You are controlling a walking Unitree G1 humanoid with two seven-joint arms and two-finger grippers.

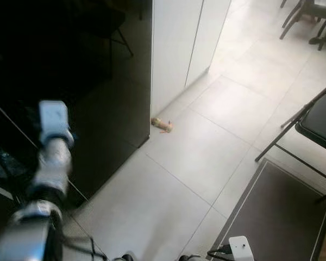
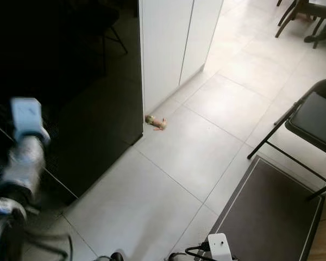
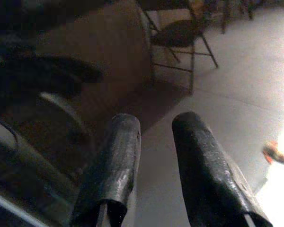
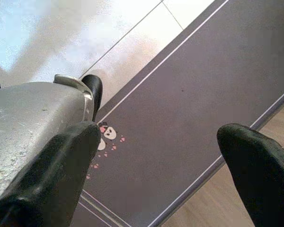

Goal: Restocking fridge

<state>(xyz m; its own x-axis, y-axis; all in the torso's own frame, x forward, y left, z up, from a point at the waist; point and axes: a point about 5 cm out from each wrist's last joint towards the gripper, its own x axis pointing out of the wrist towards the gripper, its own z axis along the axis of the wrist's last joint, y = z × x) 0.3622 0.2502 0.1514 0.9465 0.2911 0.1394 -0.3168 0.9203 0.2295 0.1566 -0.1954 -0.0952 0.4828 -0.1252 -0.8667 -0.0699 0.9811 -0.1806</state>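
Left eye view: pale tiled floor (image 1: pixel 206 147), grey rug (image 1: pixel 277 217) near right, black fridge door (image 1: pixel 98 109) left, folding chair (image 1: pixel 315 122) right; left gripper (image 3: pixel 154 142) slightly parted, empty; right gripper (image 4: pixel 170 156) wide open, empty.

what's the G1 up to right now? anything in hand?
Nothing in hand. The robot stands on the tiled floor beside a tall black glossy panel, probably the fridge, with white cabinets just past it. The left gripper is raised near the dark panel, jaws slightly apart and empty. The right gripper hangs low over the grey rug, jaws wide open. A small brown object lies on the floor at the cabinet's base. A black folding chair stands on the right.
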